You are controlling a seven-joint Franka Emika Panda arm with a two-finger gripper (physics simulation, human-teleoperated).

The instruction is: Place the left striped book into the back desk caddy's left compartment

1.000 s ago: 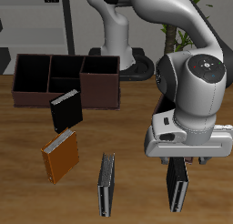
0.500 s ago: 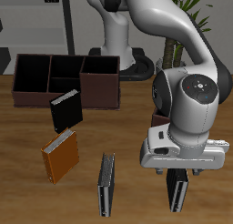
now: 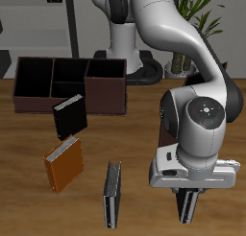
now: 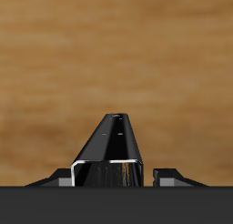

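Gripping is the step in hand: the two-finger gripper [image 3: 189,194] is down over the slim black book with thin pale stripes [image 3: 189,207] near the table's front edge, and the wrist view shows that book's glossy edge [image 4: 113,153] rising between the two fingertips [image 4: 173,175]. The fingers are spread just wider than the book, one on each side — whether they already touch it I cannot tell. To do this well, I would close squarely on the flat faces, low enough for a firm hold, then lift straight up before travelling.

Well apart, at the table's back, stands the long dark brown box caddy [image 3: 67,106], its large black-lined end compartment [image 3: 33,79] open on top. Between lie a greyer striped book [image 3: 112,193], an orange-brown book [image 3: 64,164] and a plain black book [image 3: 69,116] standing upright a little in front of the caddy — a carry should pass above these and above the caddy's taller end section [image 3: 106,83].
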